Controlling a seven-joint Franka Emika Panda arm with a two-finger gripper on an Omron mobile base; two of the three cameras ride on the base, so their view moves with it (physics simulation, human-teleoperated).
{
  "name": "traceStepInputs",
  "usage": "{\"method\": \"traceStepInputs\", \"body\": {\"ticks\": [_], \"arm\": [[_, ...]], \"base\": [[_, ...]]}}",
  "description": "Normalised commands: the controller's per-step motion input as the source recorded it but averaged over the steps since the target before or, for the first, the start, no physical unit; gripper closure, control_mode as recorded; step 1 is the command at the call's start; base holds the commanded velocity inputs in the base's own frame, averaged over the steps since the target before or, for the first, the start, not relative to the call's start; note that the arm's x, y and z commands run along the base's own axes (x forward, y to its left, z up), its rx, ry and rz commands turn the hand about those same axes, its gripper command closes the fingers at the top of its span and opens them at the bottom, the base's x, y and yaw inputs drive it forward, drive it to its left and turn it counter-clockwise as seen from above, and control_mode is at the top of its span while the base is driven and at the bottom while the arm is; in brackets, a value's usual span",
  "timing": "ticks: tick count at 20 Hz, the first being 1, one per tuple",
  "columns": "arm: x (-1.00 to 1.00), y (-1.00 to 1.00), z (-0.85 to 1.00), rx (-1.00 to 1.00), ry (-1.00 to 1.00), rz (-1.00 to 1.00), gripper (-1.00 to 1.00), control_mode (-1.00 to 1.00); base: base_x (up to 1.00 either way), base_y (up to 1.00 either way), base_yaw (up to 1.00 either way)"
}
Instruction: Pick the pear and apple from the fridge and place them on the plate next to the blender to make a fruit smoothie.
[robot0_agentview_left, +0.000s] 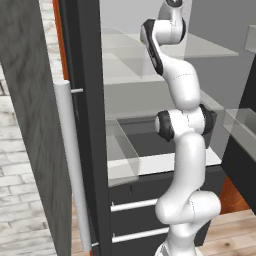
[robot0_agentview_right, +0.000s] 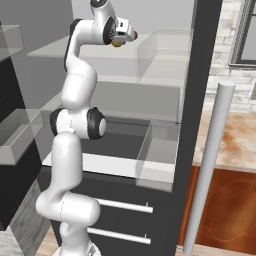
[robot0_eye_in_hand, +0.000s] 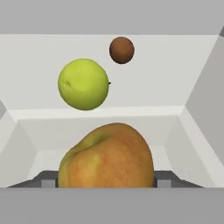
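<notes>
A small round brown fruit (robot0_eye_in_hand: 121, 50) sits beyond the others, against the pale back wall.

Open fridge (robot0_agentview_left: 85, 100) ahead, silver bar handle (robot0_agentview_left: 72, 165) on the near door, white arm (robot0_agentview_left: 182, 150) rising up past glass shelves (robot0_agentview_left: 150, 60), clear bin (robot0_agentview_left: 122, 150), black drawers (robot0_agentview_left: 135, 220) below, wooden floor (robot0_agentview_left: 235, 235).

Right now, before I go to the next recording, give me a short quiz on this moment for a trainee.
1. True or false: the doors of the fridge are shut.
2. Which fruit is closest to the fingers? A) green round fruit B) orange-yellow fruit C) small brown fruit
3. Fill in: the hand view shows ___ fruits.
Key: 1 false; 2 B; 3 three.
</notes>
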Motion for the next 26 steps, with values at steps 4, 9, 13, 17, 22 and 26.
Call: {"method": "traceStepInputs", "body": {"ticks": [4, 9, 13, 17, 22, 26], "arm": [[-0.09, 0.00, -0.10, 0.00, -0.20, 0.00, 1.00, -1.00], [-0.01, 0.00, -0.36, 0.00, -0.30, 0.00, 1.00, -1.00], [-0.01, 0.00, -0.55, 0.00, -0.46, 0.00, 1.00, -1.00], [-0.36, 0.00, -0.58, 0.00, -0.55, 0.00, 1.00, -1.00], [-1.00, 0.00, -0.90, 0.00, -0.67, 0.00, 1.00, -1.00], [-1.00, 0.00, -0.96, 0.00, -0.71, 0.00, 1.00, -1.00]], "base": [[0.00, 0.00, 0.00], [0.00, 0.00, 0.00], [0.00, 0.00, 0.00], [0.00, 0.00, 0.00], [0.00, 0.00, 0.00], [0.00, 0.00, 0.00]]}}
